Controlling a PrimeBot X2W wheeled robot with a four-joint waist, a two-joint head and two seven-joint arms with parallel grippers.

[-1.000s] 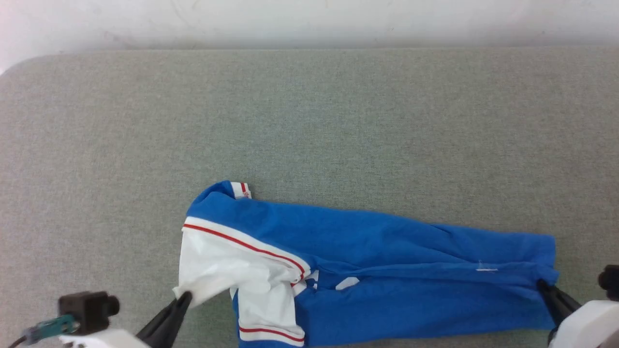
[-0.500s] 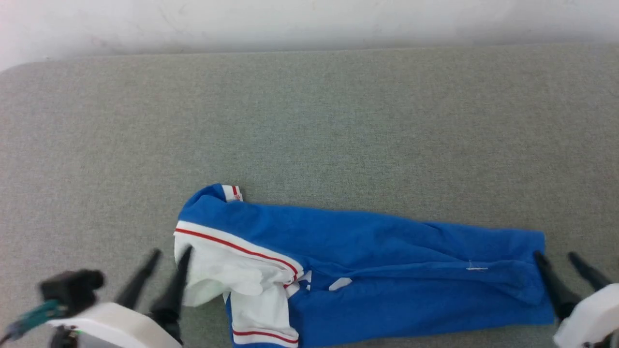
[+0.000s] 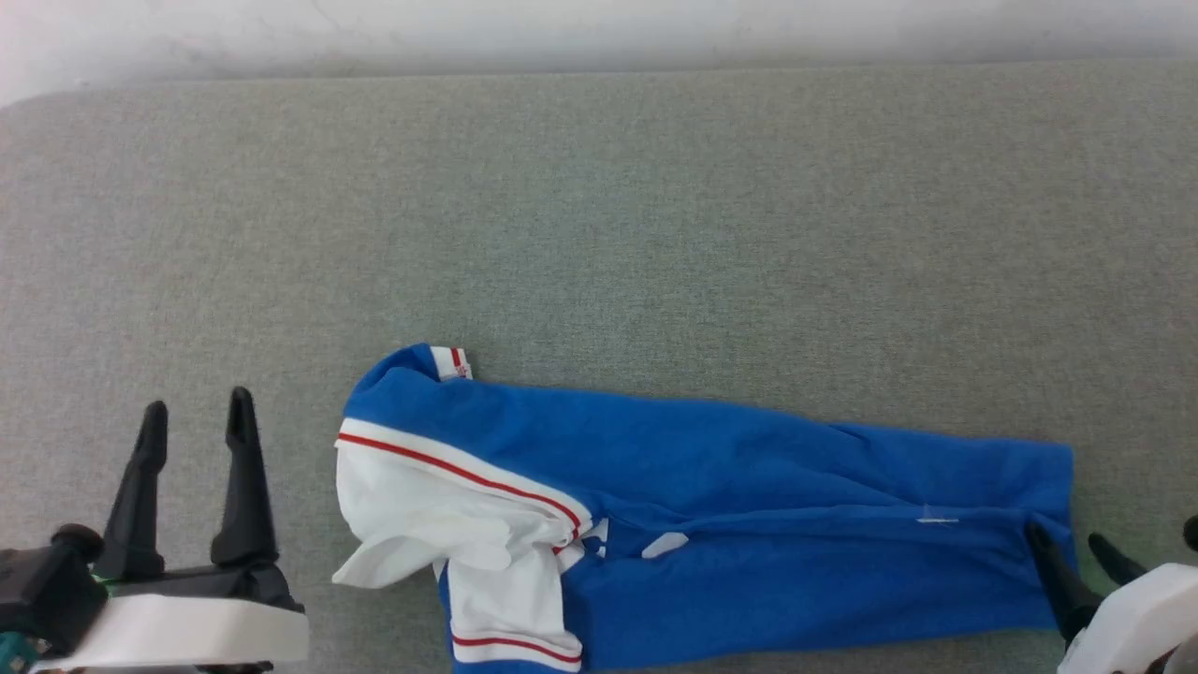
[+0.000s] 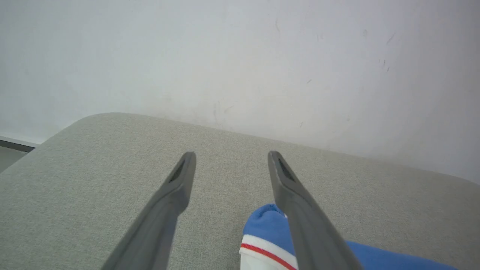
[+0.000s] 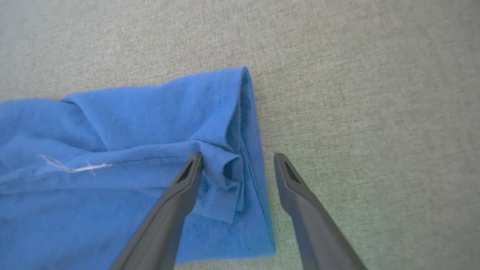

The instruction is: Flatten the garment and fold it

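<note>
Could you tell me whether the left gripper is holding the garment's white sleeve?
No, the left gripper stands open, clear of the garment beside it.

You've got a grey fabric-covered tabletop (image 3: 599,206) running the full width of the head view, with a fine woven texture. Its far-left corner (image 3: 37,108) is rounded. A white wall (image 3: 599,28) runs behind the far edge; you can't tell whether the two touch. In the left wrist view you see faint scuff marks (image 4: 386,65) on that wall, and a dark strip (image 4: 15,145) low at the left edge, beyond the corner.
</note>
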